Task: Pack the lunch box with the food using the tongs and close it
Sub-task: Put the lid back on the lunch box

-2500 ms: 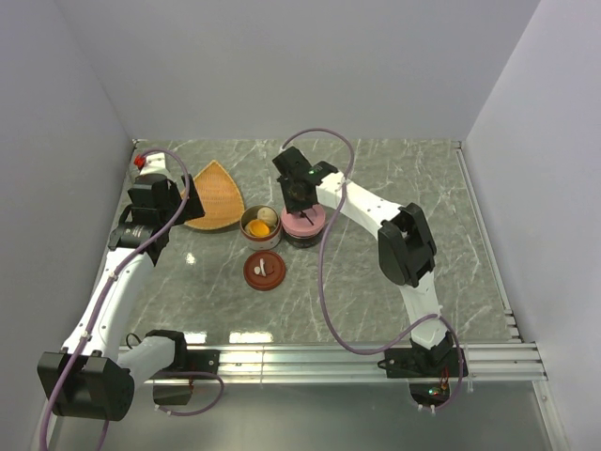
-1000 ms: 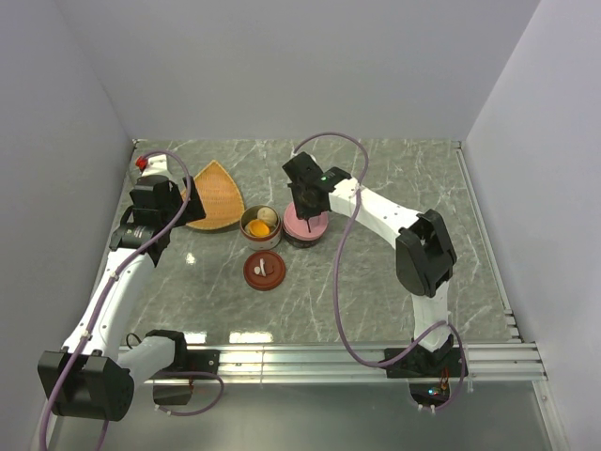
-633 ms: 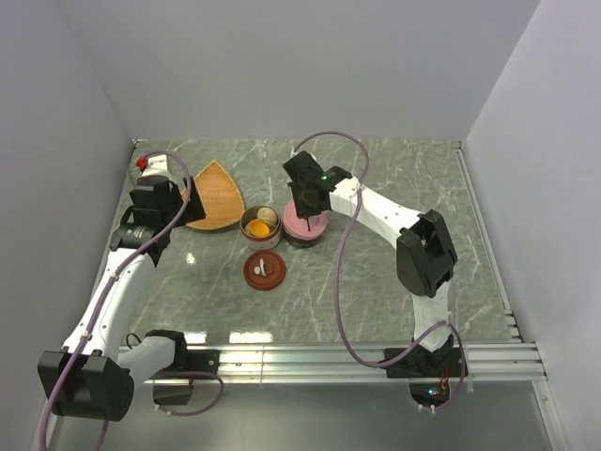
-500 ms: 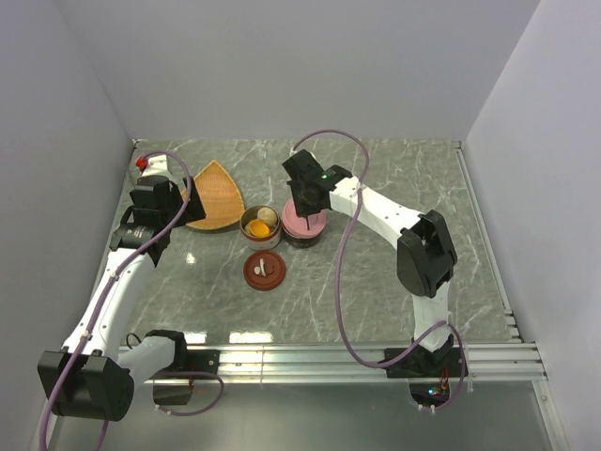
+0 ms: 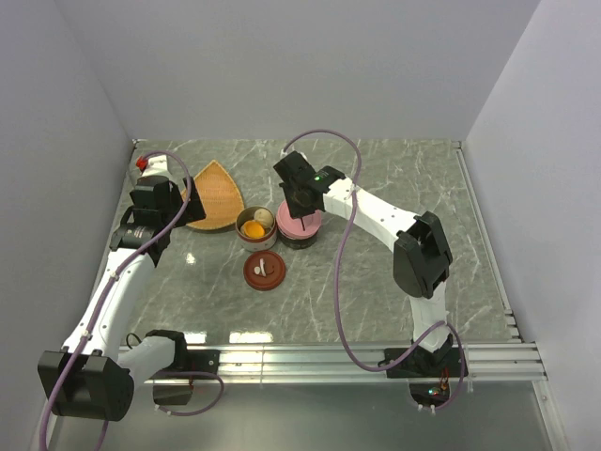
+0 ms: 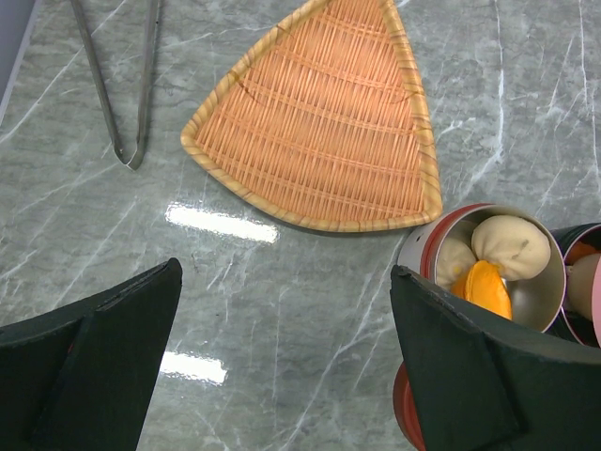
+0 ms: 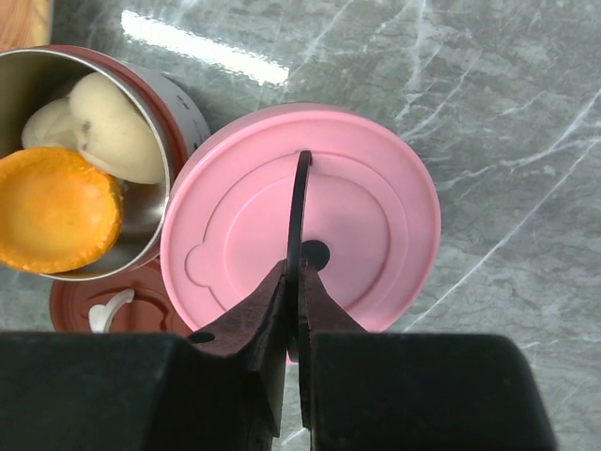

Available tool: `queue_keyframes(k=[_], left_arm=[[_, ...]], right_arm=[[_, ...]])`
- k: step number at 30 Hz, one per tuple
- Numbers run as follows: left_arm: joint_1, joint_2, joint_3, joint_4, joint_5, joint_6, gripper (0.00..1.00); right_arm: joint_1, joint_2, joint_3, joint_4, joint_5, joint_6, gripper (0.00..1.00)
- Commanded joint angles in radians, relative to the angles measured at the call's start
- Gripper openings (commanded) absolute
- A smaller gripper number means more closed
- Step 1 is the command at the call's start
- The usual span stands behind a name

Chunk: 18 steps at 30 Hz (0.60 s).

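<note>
The lunch box is round tins. One open tin point(image 5: 255, 225) point(image 7: 141, 85) holds food: two beige dumplings point(image 7: 117, 117) point(image 6: 512, 246) and an orange chunk point(image 7: 56, 207) point(image 6: 484, 287). Touching its right side is a tin under a pink lid point(image 5: 299, 224) point(image 7: 310, 216). My right gripper point(image 5: 302, 202) point(image 7: 293, 272) is shut on that lid's thin black handle. The tongs point(image 6: 113, 85) lie on the table at the far left. My left gripper point(image 6: 284, 271) point(image 5: 192, 209) hangs open above bare table, left of the open tin.
An orange fan-shaped wicker plate point(image 5: 218, 195) point(image 6: 329, 122) lies empty between the tongs and the tins. A red lid point(image 5: 264, 271) point(image 7: 113, 305) with a white tab lies flat just in front of the tins. Grey walls enclose the marble table.
My right gripper has shifted a little to the left with the pink lid, and both tins sit slightly further left. The left arm has not moved.
</note>
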Motion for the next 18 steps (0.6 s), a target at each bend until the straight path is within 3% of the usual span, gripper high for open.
queue_keyframes(k=[1, 18], left_arm=[[-0.004, -0.025, -0.009, 0.025, 0.007, 0.016, 0.99], [-0.004, -0.028, -0.012, 0.025, 0.007, 0.016, 0.99]], right_arm=[[0.025, 0.008, 0.069, -0.006, 0.022, -0.017, 0.04], [0.059, 0.048, 0.089, -0.074, 0.162, -0.031, 0.03]])
